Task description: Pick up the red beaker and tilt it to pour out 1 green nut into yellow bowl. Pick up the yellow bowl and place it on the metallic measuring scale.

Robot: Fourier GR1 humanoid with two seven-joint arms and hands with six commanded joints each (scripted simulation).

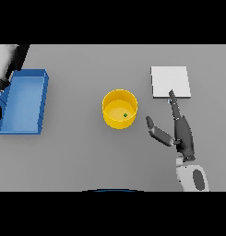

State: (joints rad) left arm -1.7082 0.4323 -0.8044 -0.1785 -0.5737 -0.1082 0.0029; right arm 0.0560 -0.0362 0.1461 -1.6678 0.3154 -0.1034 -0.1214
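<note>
We find the yellow bowl point(119, 109) standing upright on the grey table point(82, 152) near its middle, with one green nut point(125, 115) lying inside it, right of the bowl's centre. The metallic measuring scale point(169, 81) sits apart from the bowl to its right and further back, bare on top. The right hand point(181, 132) lies released just right of the bowl, fingers straight, one fingertip reaching the scale's near edge, thumb spread toward the bowl without touching it; a blue bin point(24, 100) stands at the far left.
</note>
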